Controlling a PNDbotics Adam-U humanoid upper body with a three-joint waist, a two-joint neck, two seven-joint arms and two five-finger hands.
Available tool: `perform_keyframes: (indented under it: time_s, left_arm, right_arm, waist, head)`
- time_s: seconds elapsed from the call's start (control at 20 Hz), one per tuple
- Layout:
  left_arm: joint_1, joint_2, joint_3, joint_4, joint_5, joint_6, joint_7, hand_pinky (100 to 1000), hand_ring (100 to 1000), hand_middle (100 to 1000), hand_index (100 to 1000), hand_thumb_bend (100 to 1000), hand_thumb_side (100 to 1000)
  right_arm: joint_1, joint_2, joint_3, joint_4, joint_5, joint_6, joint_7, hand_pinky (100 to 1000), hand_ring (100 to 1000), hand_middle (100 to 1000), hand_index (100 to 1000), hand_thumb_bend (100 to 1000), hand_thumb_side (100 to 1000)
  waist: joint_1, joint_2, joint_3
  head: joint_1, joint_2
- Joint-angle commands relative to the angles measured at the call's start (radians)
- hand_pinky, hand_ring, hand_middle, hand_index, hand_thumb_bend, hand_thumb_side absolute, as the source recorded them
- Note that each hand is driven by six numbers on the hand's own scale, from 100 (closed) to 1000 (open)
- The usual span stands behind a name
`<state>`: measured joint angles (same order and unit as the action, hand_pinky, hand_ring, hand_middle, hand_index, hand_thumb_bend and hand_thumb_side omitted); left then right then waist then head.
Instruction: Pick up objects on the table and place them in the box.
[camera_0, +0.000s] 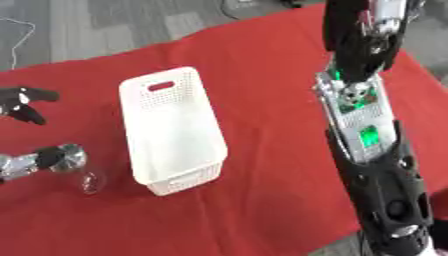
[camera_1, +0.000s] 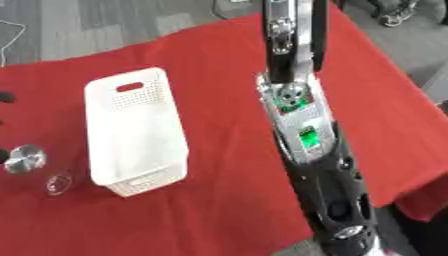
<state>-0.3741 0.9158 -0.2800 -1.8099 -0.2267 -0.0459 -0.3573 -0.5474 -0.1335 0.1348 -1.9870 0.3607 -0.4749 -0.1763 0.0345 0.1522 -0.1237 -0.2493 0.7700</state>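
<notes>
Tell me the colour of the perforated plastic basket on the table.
White; the perforated plastic basket shows best in the left eye view.

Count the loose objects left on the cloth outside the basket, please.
1: a clear glass with a silvery top, left of the white basket, near its front end. Others may lie beyond the left edge.

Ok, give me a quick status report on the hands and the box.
Left hand open, holding nothing. Right hand raised, in view. White box looks empty; clear glass on the cloth beside it. Nothing blocking.
</notes>
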Motion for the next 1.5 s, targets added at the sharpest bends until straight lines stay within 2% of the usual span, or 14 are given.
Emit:
perform_keyframes:
  time_s: [0.05, 0.3, 0.55, 0.7, 0.8, 1.5]
  left_arm:
    - [-0.017, 0.014, 0.006, -0.003, -0.008, -0.011, -0.026, 769, 746, 882, 970, 600, 753]
    - [-0.015, 0.015, 0.004, -0.001, -0.023, -0.020, -0.049, 775, 753, 886, 976, 652, 741]
    - [-0.013, 0.010, 0.002, 0.007, -0.041, -0.027, -0.054, 774, 753, 886, 976, 647, 743]
    - [-0.013, 0.006, 0.000, 0.012, -0.054, -0.030, -0.049, 776, 757, 886, 975, 646, 746]
    - [-0.013, 0.005, -0.001, 0.014, -0.063, -0.034, -0.046, 776, 757, 886, 975, 646, 746]
    - [-0.027, -0.024, -0.021, 0.063, -0.097, -0.051, -0.050, 777, 756, 878, 978, 638, 745]
  right_arm:
    - [-0.014, -0.003, 0.001, -0.013, -0.003, 0.002, 0.002, 333, 453, 534, 640, 100, 1000]
    - [-0.015, -0.003, 0.001, -0.013, -0.006, 0.002, 0.002, 334, 454, 534, 640, 100, 1000]
    - [-0.019, -0.001, 0.003, -0.013, -0.012, 0.001, 0.003, 333, 454, 535, 640, 100, 1000]
    - [-0.026, 0.001, 0.003, -0.013, -0.013, -0.002, 0.004, 333, 454, 535, 640, 100, 1000]
    - [-0.029, 0.001, 0.003, -0.013, -0.014, -0.004, 0.004, 333, 454, 535, 641, 100, 1000]
    - [-0.038, 0.010, 0.008, -0.013, -0.022, -0.008, 0.011, 334, 455, 535, 641, 100, 1000]
  waist:
    - [-0.001, -0.015, 0.002]
    - [-0.002, -0.013, 0.000]
    - [0.000, -0.009, -0.003]
    - [0.003, -0.001, -0.007]
    - [0.004, 0.002, -0.009]
    - [0.001, 0.015, -0.033]
  head:
    - [0.007, 0.000]
    - [0.015, 0.000]
    - [0.026, 0.000]
    - [0.069, 0.000]
    - [0.084, 0.000]
    - [0.078, 0.000]
